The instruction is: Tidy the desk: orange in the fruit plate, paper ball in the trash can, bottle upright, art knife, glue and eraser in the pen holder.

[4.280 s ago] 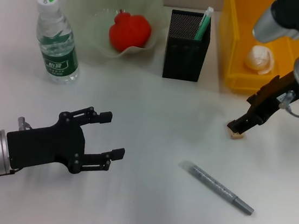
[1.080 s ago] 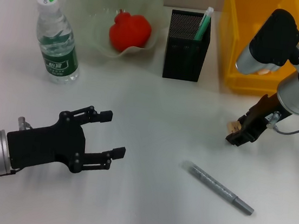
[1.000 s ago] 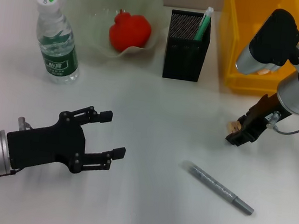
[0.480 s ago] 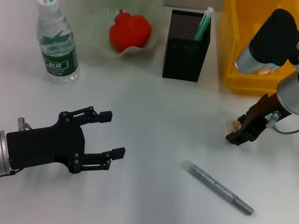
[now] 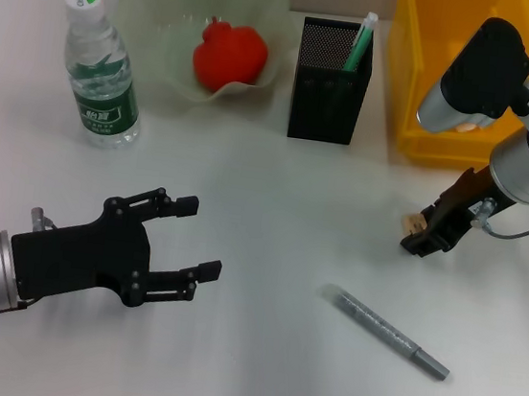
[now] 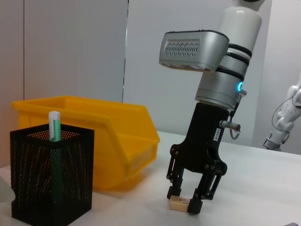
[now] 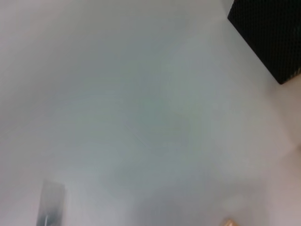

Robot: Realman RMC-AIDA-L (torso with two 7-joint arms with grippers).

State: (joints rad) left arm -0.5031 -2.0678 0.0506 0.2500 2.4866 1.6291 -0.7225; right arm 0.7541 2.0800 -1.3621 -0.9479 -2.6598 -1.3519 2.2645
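My right gripper [image 5: 421, 237] is down on the table right of centre, its fingers set on either side of the small tan eraser [image 5: 414, 219]. The left wrist view shows that gripper [image 6: 184, 200] closed around the eraser [image 6: 180, 203], which rests on the table. The grey art knife [image 5: 388, 332] lies nearer the front. A black mesh pen holder [image 5: 332, 71] holds a green-and-white glue stick [image 5: 361, 41]. The bottle [image 5: 102, 67] stands upright beside the fruit plate [image 5: 158, 1], which holds a red fruit [image 5: 229, 54]. My left gripper [image 5: 187, 239] hovers open at the front left. The paper ball is hidden behind my right arm.
The yellow trash bin [image 5: 419, 82] stands at the back right, just behind my right arm. In the left wrist view the pen holder [image 6: 51, 174] sits in front of the bin [image 6: 117, 136]. Bare table lies between the two grippers.
Over four seconds my right arm came down and its gripper settled around the eraser. In the last second nothing visibly moved. The left arm stayed still.
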